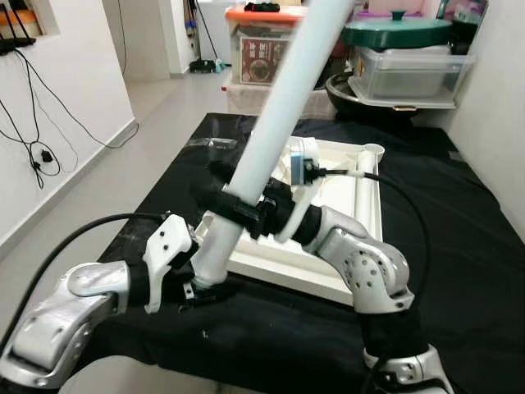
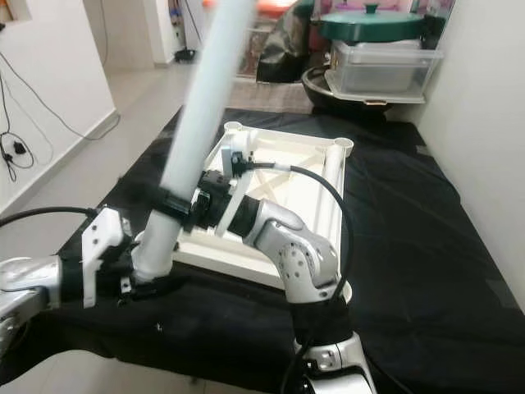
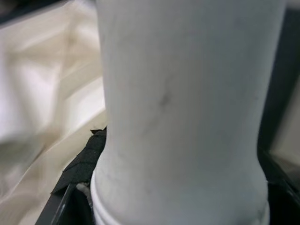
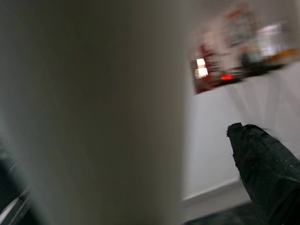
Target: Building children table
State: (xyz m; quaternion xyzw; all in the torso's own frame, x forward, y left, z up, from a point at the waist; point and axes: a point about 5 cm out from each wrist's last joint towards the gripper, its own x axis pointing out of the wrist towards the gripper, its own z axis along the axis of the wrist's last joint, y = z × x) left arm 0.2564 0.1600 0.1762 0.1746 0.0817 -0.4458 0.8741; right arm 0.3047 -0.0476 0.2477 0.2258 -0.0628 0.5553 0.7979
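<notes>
White table leg [image 1: 283, 98] gripped low by left end effector [image 1: 199, 275], right end effector [image 1: 246, 209] open around it higher up, tilted over upturned tabletop [image 1: 361, 205].

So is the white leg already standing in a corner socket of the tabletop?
No: the white leg is held tilted by the left claw beside the tabletop, its lower end off it.

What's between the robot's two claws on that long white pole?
Just bare pole: in the left eye view the left tool grips the white table leg near its bottom end, the right tool is open around it higher up.
</notes>
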